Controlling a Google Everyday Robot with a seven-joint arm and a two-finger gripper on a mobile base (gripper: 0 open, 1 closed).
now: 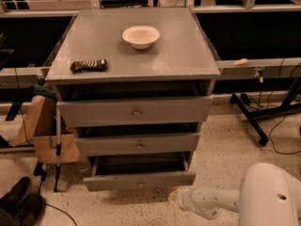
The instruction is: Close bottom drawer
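- Camera view: the bottom drawer (139,180) is the lowest of three grey drawers in a cabinet, with a slim, flat grey front and a tiny knob at its centre.
- It stands pulled out, its front well forward of the cabinet body. The dark, shallow inside shows behind the front panel, and nothing can be made out in it.
- The middle drawer (138,143) above it sits slightly forward, and the top drawer (136,111) has a taller front. Each has one small central knob.
- The drawer sits just above the speckled floor, at the foot of the cabinet.
- The tool (176,197) is low over the floor, at the end of a white arm (211,201) that reaches in from the lower right.
- It lies just in front of the drawer front's right end and slightly below it. Whether it touches the front cannot be told.
- Whether the tool is spread or closed cannot be told, and nothing is seen in its hold.
- The grey counter (183,55) on top of the cabinet carries a pale bowl (141,36) near the back and a dark wrapped bar (88,65) near the front left edge, well apart.
- A brown paper bag (38,121) leans beside the cabinet's left side.
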